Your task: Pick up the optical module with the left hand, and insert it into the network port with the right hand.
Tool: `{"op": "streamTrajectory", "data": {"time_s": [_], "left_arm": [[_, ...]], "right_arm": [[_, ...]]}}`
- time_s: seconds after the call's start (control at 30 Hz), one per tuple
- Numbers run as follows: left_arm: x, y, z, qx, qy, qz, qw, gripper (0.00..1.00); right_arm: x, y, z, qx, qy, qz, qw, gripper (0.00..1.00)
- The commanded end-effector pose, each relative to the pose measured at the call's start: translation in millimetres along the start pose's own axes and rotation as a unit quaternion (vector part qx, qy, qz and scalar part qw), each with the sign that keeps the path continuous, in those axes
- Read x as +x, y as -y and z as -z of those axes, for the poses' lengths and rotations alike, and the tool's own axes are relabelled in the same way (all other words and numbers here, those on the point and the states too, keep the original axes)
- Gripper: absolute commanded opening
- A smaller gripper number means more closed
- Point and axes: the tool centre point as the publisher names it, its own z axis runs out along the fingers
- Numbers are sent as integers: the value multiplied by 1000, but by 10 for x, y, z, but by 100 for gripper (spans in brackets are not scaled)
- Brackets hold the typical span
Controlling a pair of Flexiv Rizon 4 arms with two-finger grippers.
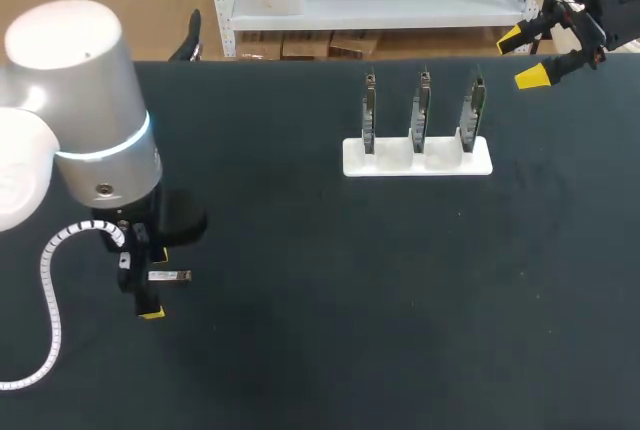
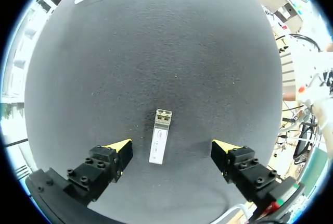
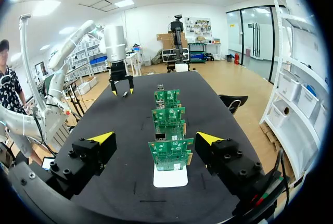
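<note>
From above, the optical module (image 1: pixel 169 275) is seen flat on the table (image 1: pixel 330 300) at the left gripper (image 1: pixel 153 282), in the left wrist view it is seen untouched between the spread fingers (image 2: pixel 118 148), and in the right wrist view the right gripper (image 3: pixel 155 138) is seen wide open in front of three green boards (image 3: pixel 170 153).

— What colour is the table (image 1: pixel 300 350)?
— Black. The module (image 2: pixel 160 143) is silver with a white label.
— And the boards (image 3: pixel 171 153)?
— Green, in a white stand (image 1: pixel 417 160), upper right of the head view.
— The grippers?
— The left gripper (image 2: pixel 171 147) and right gripper (image 3: pixel 156 137) have black fingers with yellow tips. The left arm (image 1: pixel 80 100) is silver-white with a pale blue ring, and its cable (image 1: pixel 50 290) is white.
</note>
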Motion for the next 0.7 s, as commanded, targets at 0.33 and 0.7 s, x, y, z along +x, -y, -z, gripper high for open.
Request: {"op": "streamTrajectory", "data": {"time_s": [0.33, 0.7], "left_arm": [[26, -33, -44, 4, -5, -6, 1000, 100], [15, -30, -49, -1, -6, -4, 1000, 0]], "right_arm": [[3, 13, -1, -1, 0, 0, 1000, 100], [3, 13, -1, -1, 0, 0, 1000, 100]]}}
